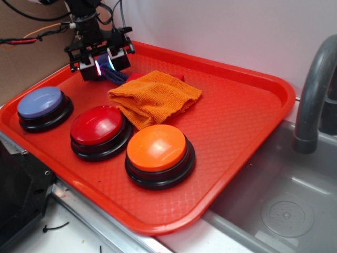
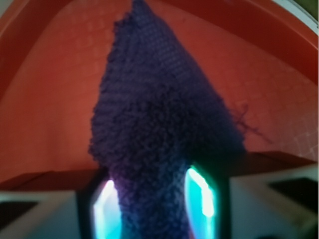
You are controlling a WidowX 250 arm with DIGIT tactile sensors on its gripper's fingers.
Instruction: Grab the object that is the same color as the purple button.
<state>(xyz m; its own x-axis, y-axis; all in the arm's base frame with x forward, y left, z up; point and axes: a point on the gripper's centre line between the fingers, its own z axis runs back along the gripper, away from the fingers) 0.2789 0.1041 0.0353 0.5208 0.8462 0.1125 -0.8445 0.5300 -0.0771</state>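
A small dark purple rag [image 2: 159, 114] fills the wrist view, pinched between the two glowing fingers [image 2: 105, 209] of my gripper [image 2: 154, 204], which is shut on it. From the exterior view the gripper [image 1: 103, 66] hangs over the tray's far left corner with the purple rag [image 1: 113, 74] bunched under it and draping toward the tray floor. The purple button [image 1: 42, 104], lavender-blue domed on a black base, sits at the tray's left edge, in front of the gripper.
A red tray [image 1: 247, 105] holds everything. An orange knitted cloth [image 1: 155, 97] lies just right of the gripper. A red button [image 1: 98, 126] and an orange button [image 1: 158, 150] stand near the front. A sink [image 1: 284, 211] with a grey faucet [image 1: 313, 89] is at the right.
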